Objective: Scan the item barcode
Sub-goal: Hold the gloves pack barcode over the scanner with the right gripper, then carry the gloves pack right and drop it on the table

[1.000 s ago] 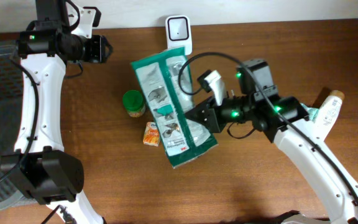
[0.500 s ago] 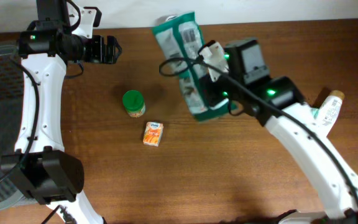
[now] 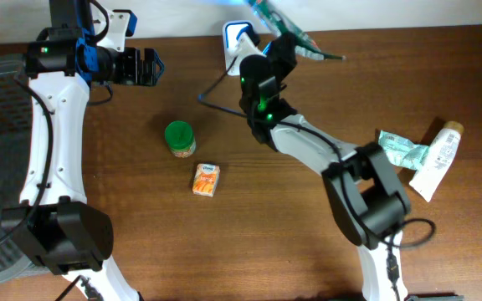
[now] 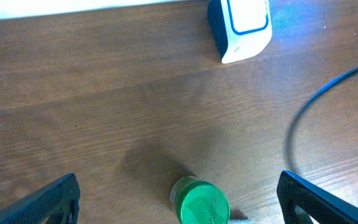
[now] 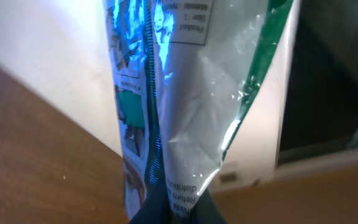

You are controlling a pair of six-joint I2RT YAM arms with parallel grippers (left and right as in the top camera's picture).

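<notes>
I am holding the green-and-white pouch (image 5: 179, 93) pinched in my right hand (image 5: 169, 208), lifted at the back edge of the desk (image 3: 291, 226) over the white scanner (image 3: 234, 38), whose light seems to be tinting the film blue. My left hand (image 3: 145, 67) is hanging spread apart and empty near the back left corner, the green-lidded jar (image 4: 199, 202) below it.

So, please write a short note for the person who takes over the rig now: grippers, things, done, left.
Left gripper: open, empty, near the table's back left.
Right gripper: shut on the green-and-white pouch, held up at the white scanner by the back edge.
Done: the pouch is off the table and at the scanner.
Left: whether the barcode faces the scanner cannot be told; check it, then set the pouch down.
</notes>
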